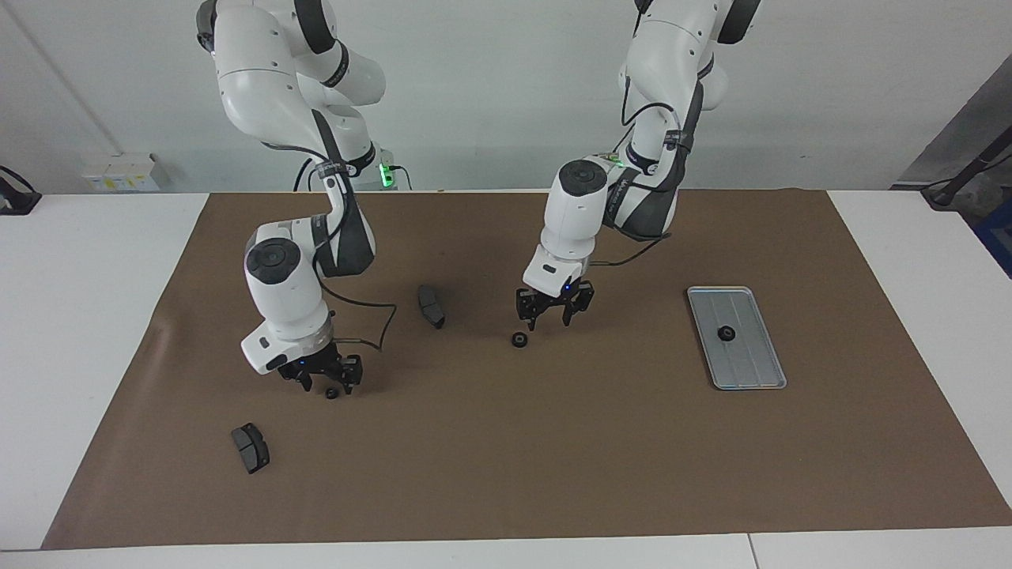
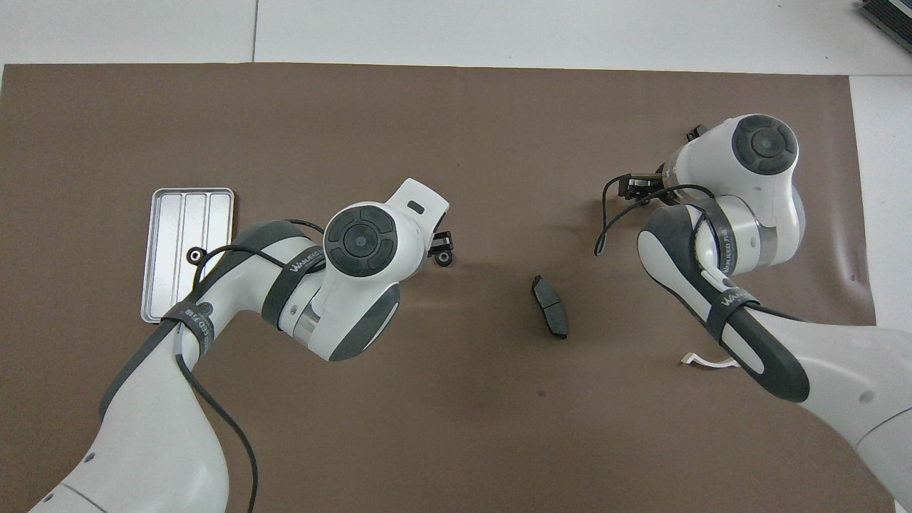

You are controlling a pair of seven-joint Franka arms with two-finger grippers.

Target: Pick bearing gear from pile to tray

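Observation:
Small black gears lie on the brown mat. One gear (image 1: 519,340) lies just beside my left gripper (image 1: 549,322), which is open and low over the mat's middle; the overhead view shows this gear (image 2: 444,257) at the left gripper's tips (image 2: 440,246). Another gear (image 1: 331,393) sits between the spread fingertips of my right gripper (image 1: 326,386), low over the mat toward the right arm's end. In the overhead view the right gripper (image 2: 636,187) is mostly hidden under its wrist. The silver ribbed tray (image 1: 751,359) lies toward the left arm's end with one gear (image 1: 726,333) in it.
A dark grey brake pad (image 1: 431,306) lies between the two grippers, nearer to the robots. A second pad (image 1: 251,447) lies farther from the robots than the right gripper. A white half-ring bracket (image 2: 702,361) lies by the right arm.

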